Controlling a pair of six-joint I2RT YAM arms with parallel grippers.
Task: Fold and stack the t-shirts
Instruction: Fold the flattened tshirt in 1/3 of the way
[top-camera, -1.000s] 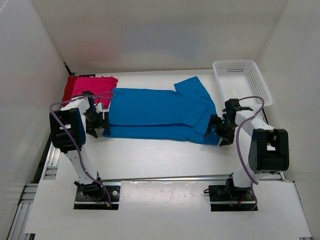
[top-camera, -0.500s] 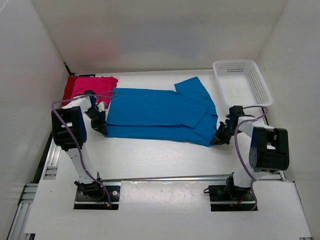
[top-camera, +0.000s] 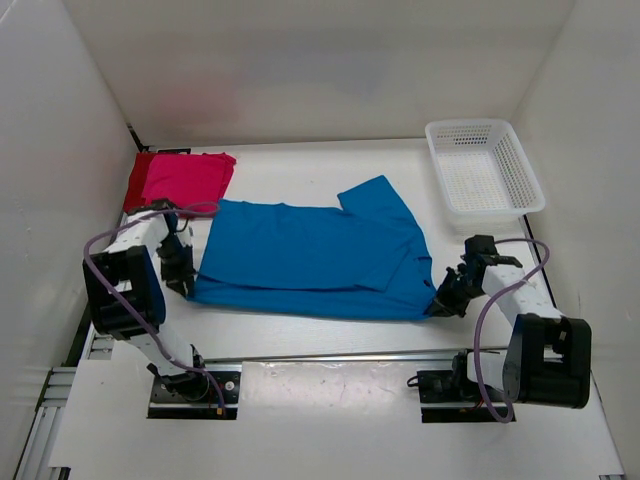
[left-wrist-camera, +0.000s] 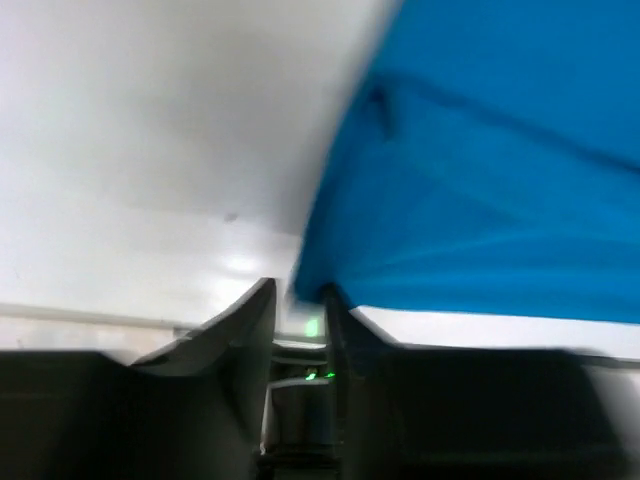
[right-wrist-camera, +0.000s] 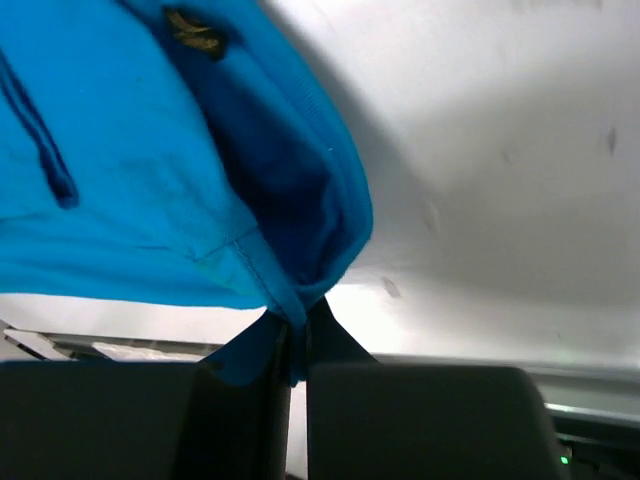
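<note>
A blue t-shirt (top-camera: 310, 260) lies spread across the middle of the table, one sleeve pointing to the far right. My left gripper (top-camera: 183, 281) is at its near left corner. In the left wrist view, which is blurred, the blue t-shirt (left-wrist-camera: 480, 170) comes down to the tips of my left gripper (left-wrist-camera: 300, 292), which is nearly closed on that corner. My right gripper (top-camera: 443, 299) is shut on the near right edge; the blue t-shirt (right-wrist-camera: 130, 180) bunches into my right gripper (right-wrist-camera: 298, 325). A folded pink t-shirt (top-camera: 190, 178) lies on a dark red t-shirt (top-camera: 138, 180) at the far left.
A white mesh basket (top-camera: 485, 165) stands at the far right by the wall. White walls close in the table on the left, right and back. A metal rail (top-camera: 330, 355) runs along the near edge in front of the arm bases.
Both grippers went from open to closed on the blue t-shirt's near corners. Both arms then drew back toward the near edge, dragging the shirt with them.
</note>
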